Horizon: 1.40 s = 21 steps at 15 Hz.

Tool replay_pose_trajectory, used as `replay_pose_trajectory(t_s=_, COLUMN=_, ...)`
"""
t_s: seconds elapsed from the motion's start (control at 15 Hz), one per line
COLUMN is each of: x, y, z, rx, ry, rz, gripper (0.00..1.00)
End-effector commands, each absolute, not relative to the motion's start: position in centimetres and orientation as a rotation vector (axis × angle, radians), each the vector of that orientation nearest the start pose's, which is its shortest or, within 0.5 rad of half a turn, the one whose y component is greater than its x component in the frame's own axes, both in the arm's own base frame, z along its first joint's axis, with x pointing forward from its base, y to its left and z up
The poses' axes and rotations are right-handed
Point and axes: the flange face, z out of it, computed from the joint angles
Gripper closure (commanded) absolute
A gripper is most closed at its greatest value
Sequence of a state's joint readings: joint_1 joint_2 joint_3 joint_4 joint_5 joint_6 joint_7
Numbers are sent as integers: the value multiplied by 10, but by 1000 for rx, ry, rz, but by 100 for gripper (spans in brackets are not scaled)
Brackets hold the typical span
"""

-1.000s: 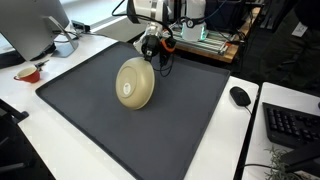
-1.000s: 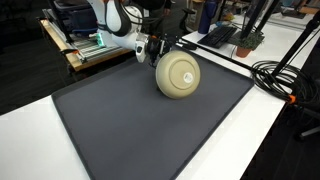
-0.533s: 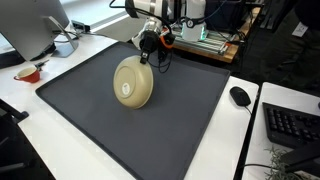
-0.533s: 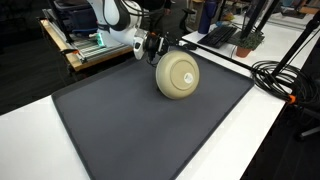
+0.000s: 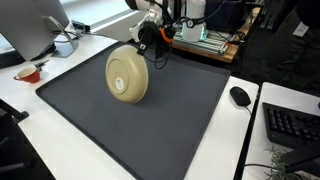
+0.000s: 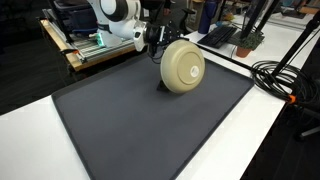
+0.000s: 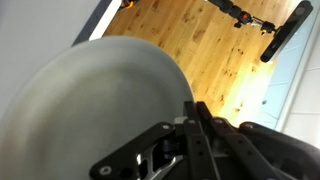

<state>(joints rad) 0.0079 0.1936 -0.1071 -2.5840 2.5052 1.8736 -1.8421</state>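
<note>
A beige bowl (image 5: 127, 75) hangs tipped on its side above the dark mat (image 5: 185, 130), its underside facing the camera in an exterior view. From the other side the bowl (image 6: 183, 66) casts a small shadow on the mat (image 6: 120, 130). My gripper (image 5: 150, 42) is shut on the bowl's upper rim, at the back edge of the mat. From the opposite side the gripper (image 6: 160, 40) shows just left of the bowl. In the wrist view the bowl (image 7: 90, 110) fills the left side, and the gripper (image 7: 190, 105) pinches its rim with the fingers close together.
A computer mouse (image 5: 240, 96) and a keyboard (image 5: 293, 125) lie on the white table beside the mat. A small red cup (image 5: 29, 73) and a monitor (image 5: 30, 25) stand at the other side. Black cables (image 6: 275, 75) run along the mat's edge.
The gripper has shut on the bowl's rim and risen. The bowl has come off the mat and is still tipped on its side.
</note>
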Motion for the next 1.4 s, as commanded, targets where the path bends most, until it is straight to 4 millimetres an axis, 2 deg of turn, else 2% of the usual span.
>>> replay_pose_trajectory(t_s=0.0, x=475, y=17, z=220, rx=-1628, ry=334, rz=-1292, gripper=99)
replay_pose_trajectory(t_s=0.27, x=499, y=25, z=210, rx=-1642, ry=229, rz=-1360, gripper=99)
replay_pose_trajectory(t_s=0.53, x=523, y=21, z=185, rx=-1635, ry=226, rz=-1377, gripper=99)
replay_pose_trajectory(t_s=0.8, x=531, y=9, z=159, rx=-1658, ry=275, rz=-1358, gripper=99)
replay_pose_trajectory(t_s=1.07, x=524, y=-1, z=139, rx=-1694, ry=337, rz=-1323, gripper=99)
replay_pose_trajectory(t_s=1.13, x=516, y=3, z=138, rx=-1704, ry=346, rz=-1304, gripper=70)
replay_pose_trajectory(t_s=1.2, x=513, y=5, z=138, rx=-1706, ry=347, rz=-1296, gripper=68)
replay_pose_trajectory(t_s=1.33, x=501, y=15, z=138, rx=-1722, ry=362, rz=-1239, gripper=56)
